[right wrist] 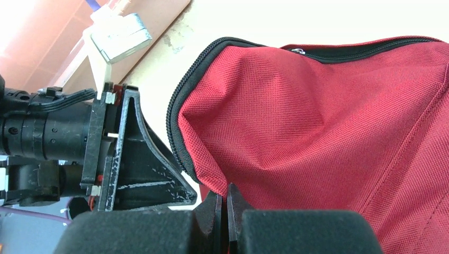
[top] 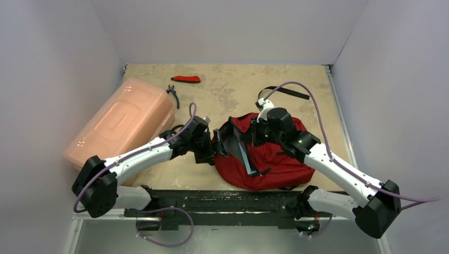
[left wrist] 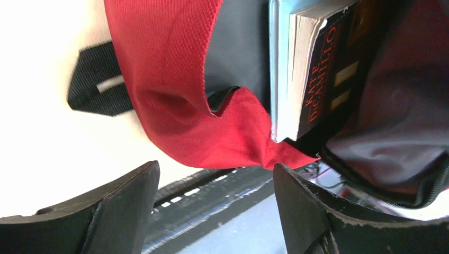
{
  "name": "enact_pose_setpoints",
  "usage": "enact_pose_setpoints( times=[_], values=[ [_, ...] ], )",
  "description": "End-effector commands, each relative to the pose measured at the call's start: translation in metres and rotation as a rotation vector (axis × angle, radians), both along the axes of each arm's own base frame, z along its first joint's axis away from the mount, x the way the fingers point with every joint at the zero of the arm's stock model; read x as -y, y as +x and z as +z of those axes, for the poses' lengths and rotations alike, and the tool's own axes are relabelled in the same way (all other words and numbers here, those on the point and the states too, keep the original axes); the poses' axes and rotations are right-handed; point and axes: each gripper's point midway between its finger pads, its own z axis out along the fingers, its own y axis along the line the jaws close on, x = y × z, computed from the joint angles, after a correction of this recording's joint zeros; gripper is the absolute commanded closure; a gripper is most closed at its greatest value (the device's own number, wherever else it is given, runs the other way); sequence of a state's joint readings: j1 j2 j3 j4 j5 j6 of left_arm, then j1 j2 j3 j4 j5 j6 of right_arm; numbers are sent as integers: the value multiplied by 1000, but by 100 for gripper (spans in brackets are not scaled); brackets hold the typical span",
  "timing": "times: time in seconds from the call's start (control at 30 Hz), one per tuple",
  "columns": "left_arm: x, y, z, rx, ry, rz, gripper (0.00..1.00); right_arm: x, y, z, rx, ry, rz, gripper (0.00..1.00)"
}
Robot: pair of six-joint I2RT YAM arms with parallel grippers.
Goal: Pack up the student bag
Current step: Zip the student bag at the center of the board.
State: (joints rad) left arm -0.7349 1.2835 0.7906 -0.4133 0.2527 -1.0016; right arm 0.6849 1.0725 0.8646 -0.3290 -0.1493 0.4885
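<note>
Here, one student bag [top: 275, 164] lies in the middle of the table [top: 233, 87]: a red woven-fabric backpack, slumped and rounded, its mouth edged by a black zipper [right wrist: 177, 106] and gaping toward the left arm. One long black webbing strap [top: 288, 91] lies flat just beyond the bag's far side. Inside the mouth, the left wrist view shows one paperback book [left wrist: 317, 79] with a dark spine lettered in red, KATE DiCAMILLO, and a pale block of pages. One flat light-blue item [left wrist: 274, 53] is pressed against it; what that item is I cannot tell. The lining [left wrist: 392, 106] is smooth dark cloth.

Two grippers are at the bag. The left gripper [left wrist: 216, 166] sits at the bag's left edge with its two black wedge-shaped fingers [left wrist: 127, 211] spread wide; a fold of the red rim hangs just over the gap, and nothing is clamped. The right gripper [right wrist: 225, 193] is on the bag's upper side, pinched together on a pleat of the red fabric beside the zipper.

Left of the bag stands one pink translucent plastic box [top: 122, 124], rectangular with rounded corners. Beyond the bag, to its far left, lie two hand tools: one pair of blue-handled pliers [top: 173, 94] and one red-handled tool [top: 188, 79], too small to identify
</note>
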Motion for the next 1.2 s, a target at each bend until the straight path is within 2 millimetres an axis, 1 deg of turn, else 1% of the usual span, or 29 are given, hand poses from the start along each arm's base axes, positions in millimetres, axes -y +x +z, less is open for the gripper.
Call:
enact_pose_setpoints(
  times=[0.0,0.03,0.13,0.23,0.3,0.37,0.43,0.5,0.63,0.7,0.87,1.03,1.1,1.13,1.17],
  values=[
    [12,-1,12,-168,27,202,22,-10,11,34,95,67,17,100],
    [16,-1,12,-209,24,234,22,-10,11,35,97,69,16,100],
    [20,-2,10,-332,39,378,23,-9,9,36,98,76,14,100],
    [25,0,3,-446,25,513,21,-8,8,37,104,83,11,100],
    [33,8,-2,-478,-28,590,21,-7,7,39,110,89,10,100],
    [41,16,-2,-498,-63,633,20,-7,7,41,115,94,10,100],
    [47,17,-2,-527,-49,647,21,-7,7,42,121,98,9,100],
    [50,13,-8,-573,-20,673,26,-7,7,42,123,101,10,100],
    [58,-3,-36,-689,37,707,32,-11,8,44,127,106,26,100],
    [63,-8,-49,-721,54,711,33,-12,9,44,131,106,32,100],
    [79,-10,-72,-759,66,689,34,-13,9,44,137,106,39,100],
    [81,-13,-83,-762,99,684,35,-9,5,41,137,100,37,100],
    [80,-15,-83,-760,103,672,39,-8,4,39,133,99,36,100],
    [79,-16,-83,-758,107,666,42,-8,4,38,132,98,35,100],
    [79,-16,-82,-747,107,654,48,-7,4,37,132,96,32,100]
  ],
)
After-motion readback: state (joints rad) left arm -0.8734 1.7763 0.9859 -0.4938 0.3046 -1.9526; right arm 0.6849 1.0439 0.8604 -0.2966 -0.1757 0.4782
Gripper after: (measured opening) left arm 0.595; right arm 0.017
